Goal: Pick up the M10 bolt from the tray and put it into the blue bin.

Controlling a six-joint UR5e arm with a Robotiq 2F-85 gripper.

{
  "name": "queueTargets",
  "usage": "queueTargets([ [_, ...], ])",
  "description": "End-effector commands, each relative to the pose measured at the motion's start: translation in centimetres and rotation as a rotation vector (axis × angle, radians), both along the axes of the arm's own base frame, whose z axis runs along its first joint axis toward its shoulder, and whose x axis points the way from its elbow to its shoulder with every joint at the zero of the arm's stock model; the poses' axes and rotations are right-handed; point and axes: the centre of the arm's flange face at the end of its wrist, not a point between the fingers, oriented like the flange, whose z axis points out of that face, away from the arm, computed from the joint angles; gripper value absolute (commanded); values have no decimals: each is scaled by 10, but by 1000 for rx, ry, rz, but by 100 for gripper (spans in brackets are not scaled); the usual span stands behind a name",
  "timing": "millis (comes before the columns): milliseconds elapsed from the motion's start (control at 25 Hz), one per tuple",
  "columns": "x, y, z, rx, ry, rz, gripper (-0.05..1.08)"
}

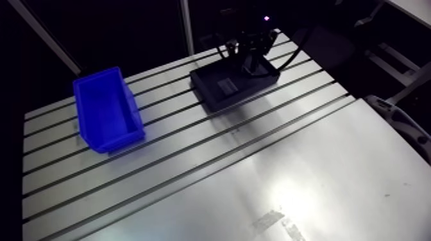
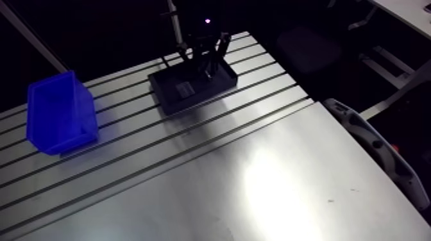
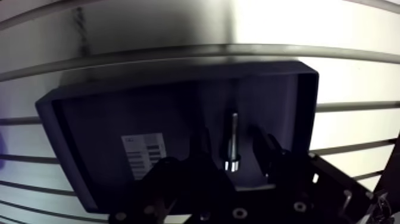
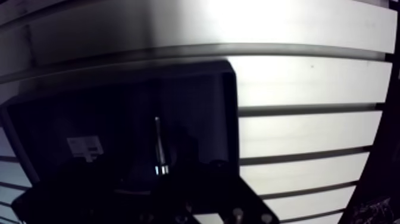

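A dark tray (image 3: 302, 113) sits on the slotted table, with a white label (image 3: 144, 154) on its floor. In the wrist view a metal bolt (image 3: 233, 136) lies in the tray, its shaft pointing away from the gripper and its head nearest the gripper. My gripper (image 3: 232, 156) is lowered into the tray, open, with one finger on each side of the bolt and a small gap on both sides. In the arm view the gripper (image 1: 251, 64) hangs over the tray's far end. The blue bin (image 1: 106, 109) stands open-topped to the tray's left, about one tray-length away.
Long dark slots run across the aluminium table (image 1: 211, 160). A smooth plate (image 1: 308, 186) covers the near right part. The table's far edge runs just behind the tray.
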Motion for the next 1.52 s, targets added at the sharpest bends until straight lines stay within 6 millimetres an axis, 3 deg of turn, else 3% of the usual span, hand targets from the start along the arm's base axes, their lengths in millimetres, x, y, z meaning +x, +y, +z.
queueTargets([
  [40,-1,-1,2,2,2,2,59],
  [1520,-2,-2,0,1,3,3,78],
])
